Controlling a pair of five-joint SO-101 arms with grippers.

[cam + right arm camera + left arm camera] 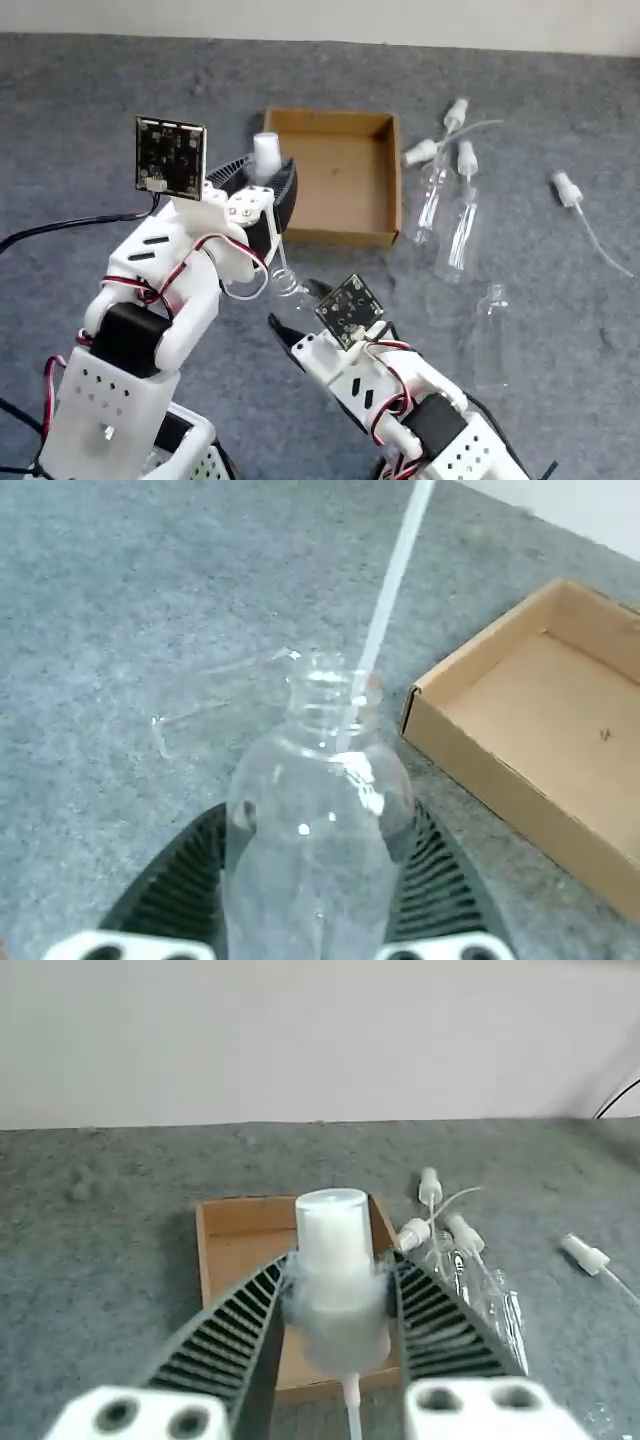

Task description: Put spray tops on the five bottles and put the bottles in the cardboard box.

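While your left gripper (340,1265) clamps a spray top (332,1235), your right gripper (318,830) grips a bottle (310,870), seven o'clock of the cardboard box (340,180).

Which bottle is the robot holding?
The bottle between the right arm's jaws, a tube at its neck. The others lie loose on the table.

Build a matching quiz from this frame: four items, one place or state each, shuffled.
1. spray top at box corner
2. clear bottle
3. cardboard box
4. lone spray top

A. gripped in the right claw
B. lying on the carpet
C. gripped in the left claw
D. brown, open top

Pairs: 1-C, 2-A, 3-D, 4-B
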